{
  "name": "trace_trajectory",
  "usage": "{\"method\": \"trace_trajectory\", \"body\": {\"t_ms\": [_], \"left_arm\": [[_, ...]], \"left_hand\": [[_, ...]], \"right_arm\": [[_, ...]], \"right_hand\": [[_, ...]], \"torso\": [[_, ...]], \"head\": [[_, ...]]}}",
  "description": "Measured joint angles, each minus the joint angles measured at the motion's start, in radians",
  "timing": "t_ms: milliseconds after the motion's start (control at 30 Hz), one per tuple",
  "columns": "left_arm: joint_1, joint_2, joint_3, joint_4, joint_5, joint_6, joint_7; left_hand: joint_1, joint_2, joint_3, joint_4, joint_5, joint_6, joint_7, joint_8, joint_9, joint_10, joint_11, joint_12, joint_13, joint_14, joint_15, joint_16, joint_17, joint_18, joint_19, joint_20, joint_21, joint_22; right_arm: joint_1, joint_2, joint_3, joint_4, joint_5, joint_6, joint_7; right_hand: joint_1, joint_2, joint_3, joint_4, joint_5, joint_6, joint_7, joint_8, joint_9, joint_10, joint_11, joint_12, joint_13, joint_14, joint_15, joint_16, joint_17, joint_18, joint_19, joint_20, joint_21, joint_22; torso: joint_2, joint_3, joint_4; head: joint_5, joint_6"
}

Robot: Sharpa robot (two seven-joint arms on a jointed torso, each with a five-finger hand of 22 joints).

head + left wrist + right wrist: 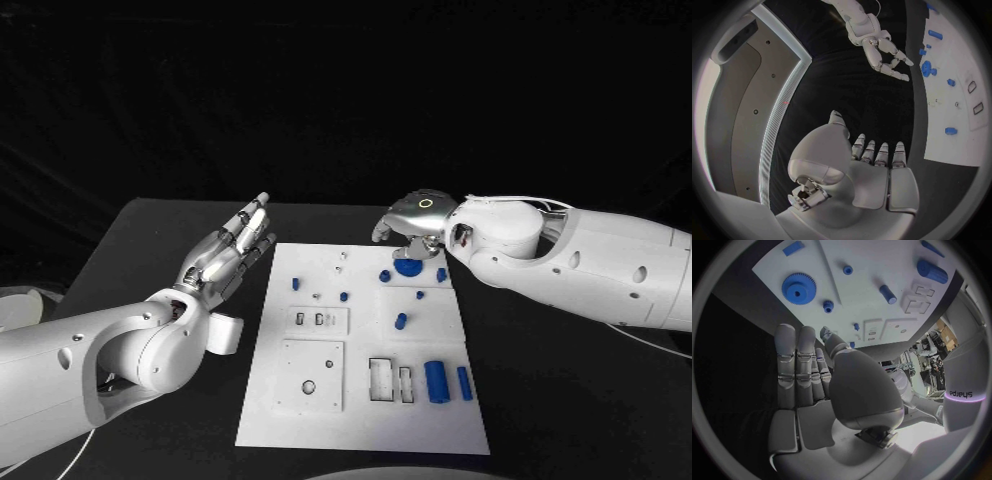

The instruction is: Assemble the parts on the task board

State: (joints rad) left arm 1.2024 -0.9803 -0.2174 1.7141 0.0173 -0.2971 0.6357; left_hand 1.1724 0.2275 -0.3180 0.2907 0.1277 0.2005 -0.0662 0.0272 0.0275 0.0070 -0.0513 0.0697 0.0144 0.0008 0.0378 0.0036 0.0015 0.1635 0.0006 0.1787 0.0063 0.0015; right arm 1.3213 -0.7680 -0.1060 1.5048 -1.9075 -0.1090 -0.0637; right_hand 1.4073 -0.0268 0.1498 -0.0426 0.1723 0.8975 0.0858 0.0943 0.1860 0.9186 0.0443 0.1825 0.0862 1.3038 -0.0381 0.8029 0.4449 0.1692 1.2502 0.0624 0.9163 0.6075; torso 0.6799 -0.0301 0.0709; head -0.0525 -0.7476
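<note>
Above the task board [361,420], my right hand [415,222] hovers over the blue gear [408,267], fingers [795,360] bent, holding nothing. My left hand [228,252] waits beside it, fingers spread and empty. Next I judge a careful grasp of the gear.

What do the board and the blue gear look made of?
The board looks like matte white plastic or painted sheet: flat, even, no glare, though the look leaves it open. The gear looks like moulded or printed plastic: uniform saturated blue, dull surface, crisp teeth around the rim.

Empty right hand [817,385] above blue gear [798,288]
</note>
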Motion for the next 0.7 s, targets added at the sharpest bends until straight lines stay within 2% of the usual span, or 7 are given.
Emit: {"method": "trace_trajectory", "body": {"t_ms": [300,500,700], "left_arm": [[0.000,0.003,0.000,-0.008,-0.004,0.007,0.005],[0.000,0.007,0.000,-0.015,-0.005,0.013,0.005],[0.000,0.010,0.000,-0.021,-0.006,0.019,0.005]], "left_hand": [[0.000,0.000,0.000,0.000,0.004,0.000,0.000,0.000,0.000,0.002,0.002,0.000,0.000,-0.003,0.003,0.000,0.000,0.000,0.000,0.000,0.000,0.000],[0.000,0.000,0.003,0.002,0.004,0.000,0.000,0.000,0.000,0.000,0.008,0.000,0.000,-0.003,0.004,0.000,0.000,0.000,0.000,0.000,0.000,0.000],[0.000,0.000,0.006,0.000,0.010,0.000,0.000,0.000,0.000,0.002,0.016,0.000,0.000,0.000,0.007,0.000,0.000,0.000,-0.002,0.006,0.000,0.000]], "right_arm": [[-0.035,0.008,-0.002,-0.025,-0.016,0.004,0.002],[-0.047,0.012,-0.002,-0.037,-0.017,0.005,0.006],[-0.065,0.031,-0.002,-0.069,-0.015,0.000,0.013]], "right_hand": [[-0.014,-0.014,0.025,0.014,-0.005,0.027,0.001,0.000,0.015,0.037,-0.002,0.019,0.014,-0.004,-0.004,0.012,0.011,0.000,0.000,0.000,0.033,0.048],[-0.019,-0.019,0.035,0.018,-0.004,0.027,0.001,-0.004,0.019,0.040,-0.002,0.021,0.021,-0.004,-0.004,0.017,0.014,0.000,0.000,0.000,0.047,0.072],[-0.024,-0.025,0.054,0.024,0.016,0.027,0.001,-0.013,0.024,0.047,-0.002,0.025,0.027,-0.004,-0.003,0.029,0.021,0.000,0.006,-0.001,0.082,0.117]], "torso": [[-0.005,0.0003,-0.0012],[-0.012,0.0019,-0.0016],[-0.018,0.0029,-0.0023]], "head": [[0.001,-0.011],[0.001,-0.013],[-0.001,-0.014]]}}
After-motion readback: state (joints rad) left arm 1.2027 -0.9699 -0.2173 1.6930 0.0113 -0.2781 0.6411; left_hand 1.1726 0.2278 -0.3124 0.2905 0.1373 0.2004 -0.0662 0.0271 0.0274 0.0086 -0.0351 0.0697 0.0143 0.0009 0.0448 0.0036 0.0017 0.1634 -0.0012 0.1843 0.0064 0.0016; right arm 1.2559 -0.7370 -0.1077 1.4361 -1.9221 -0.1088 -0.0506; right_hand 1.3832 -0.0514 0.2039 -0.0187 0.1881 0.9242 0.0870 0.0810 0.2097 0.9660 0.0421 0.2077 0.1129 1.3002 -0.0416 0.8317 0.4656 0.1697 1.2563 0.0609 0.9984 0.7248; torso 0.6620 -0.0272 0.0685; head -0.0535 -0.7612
